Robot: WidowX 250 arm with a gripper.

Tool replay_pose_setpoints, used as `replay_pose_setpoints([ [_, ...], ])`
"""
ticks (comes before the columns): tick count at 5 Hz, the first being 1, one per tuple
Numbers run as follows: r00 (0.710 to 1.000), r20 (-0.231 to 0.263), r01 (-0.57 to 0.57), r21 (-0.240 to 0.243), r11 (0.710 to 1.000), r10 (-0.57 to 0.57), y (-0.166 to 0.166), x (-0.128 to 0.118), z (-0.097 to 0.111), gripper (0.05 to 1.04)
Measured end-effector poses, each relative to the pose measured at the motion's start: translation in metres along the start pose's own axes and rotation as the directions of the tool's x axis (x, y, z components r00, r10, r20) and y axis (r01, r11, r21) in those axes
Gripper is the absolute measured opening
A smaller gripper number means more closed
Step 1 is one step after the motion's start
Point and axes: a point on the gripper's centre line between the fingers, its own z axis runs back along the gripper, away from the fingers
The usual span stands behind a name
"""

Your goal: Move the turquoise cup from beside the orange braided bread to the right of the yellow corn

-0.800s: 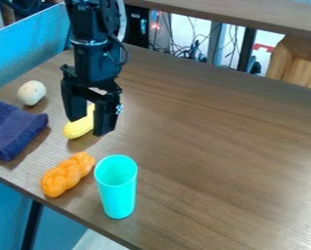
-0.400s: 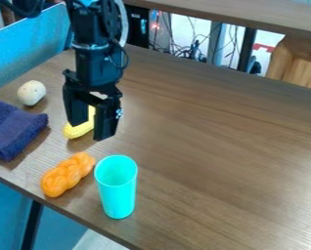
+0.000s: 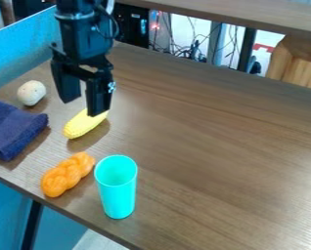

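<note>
at the far left of the bench (image 3: 204, 146) lies a dark blue cloth (image 3: 14, 131), folded into a thick pad; it looks soft and limp, best pinched by a raised fold. just beyond it sits a whitish, egg-like ball (image 3: 31, 93), probably light and apt to roll, so a grip across its widest part would suit it. nearer the front edge, the orange twisted loaf (image 3: 68, 175) lies at a slant; it seems stiff and light, with a dip between its lobes that could seat a grip.

next comes the black pincer (image 3: 83, 107), over the bench with its two fingers spread apart and nothing between them. the yellow corn cob (image 3: 85, 123) is the thing nearest to it, lying on the bench beyond the loaf, one end toward the cloth, the other by the right-hand fingertip; whether they touch i cannot tell. the cob looks firm and light, hardly fragile, but its rounded sides may roll or slip; the place to hold it is across the middle, square to its length.

rightmost, just beside the loaf, the turquoise cup (image 3: 117, 195) stands upright, tall and narrow, likely light and easily tipped; take it by the wall, gently.
</note>
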Motion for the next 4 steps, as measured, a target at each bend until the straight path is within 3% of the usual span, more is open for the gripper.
replay_pose_setpoints([
  [2,0.995,-0.025,0.097,0.105,0.99,-0.095,-0.057,-0.007,-0.003,0.999],
  [3,0.993,-0.033,0.116,0.105,0.988,-0.113,-0.074,-0.015,-0.008,0.999],
  [4,0.993,-0.06,0.111,0.072,0.991,-0.106,-0.084,-0.024,-0.018,0.999],
])
